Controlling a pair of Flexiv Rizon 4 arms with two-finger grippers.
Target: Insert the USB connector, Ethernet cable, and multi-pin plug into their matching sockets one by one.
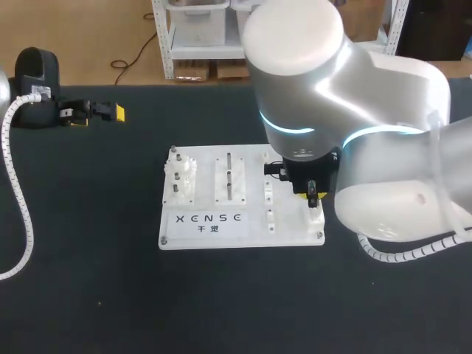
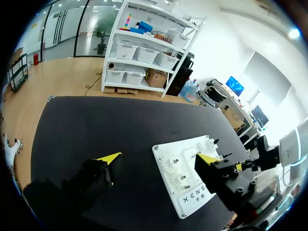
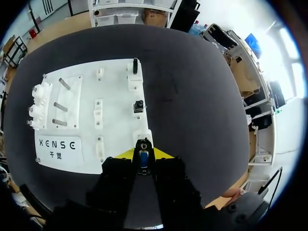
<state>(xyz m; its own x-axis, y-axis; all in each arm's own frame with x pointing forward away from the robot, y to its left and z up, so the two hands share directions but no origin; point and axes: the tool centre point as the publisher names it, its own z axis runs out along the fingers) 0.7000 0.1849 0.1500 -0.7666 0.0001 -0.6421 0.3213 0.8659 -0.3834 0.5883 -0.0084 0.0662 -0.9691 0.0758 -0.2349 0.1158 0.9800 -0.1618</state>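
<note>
Pinching the multi-pin plug (image 3: 143,161), the right gripper (image 3: 143,154) hung over the socket (image 3: 143,136) at 4 o'clock on the white board (image 1: 221,230); the left gripper (image 1: 97,114) stood spread. Probably only the last insertion remained.

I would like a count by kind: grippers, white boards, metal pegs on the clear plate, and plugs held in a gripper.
Grippers: 2 (left gripper, right gripper)
White board: 1
Metal pegs on its clear plate: 3
Plug held in the right gripper: 1
Total: 7
</note>
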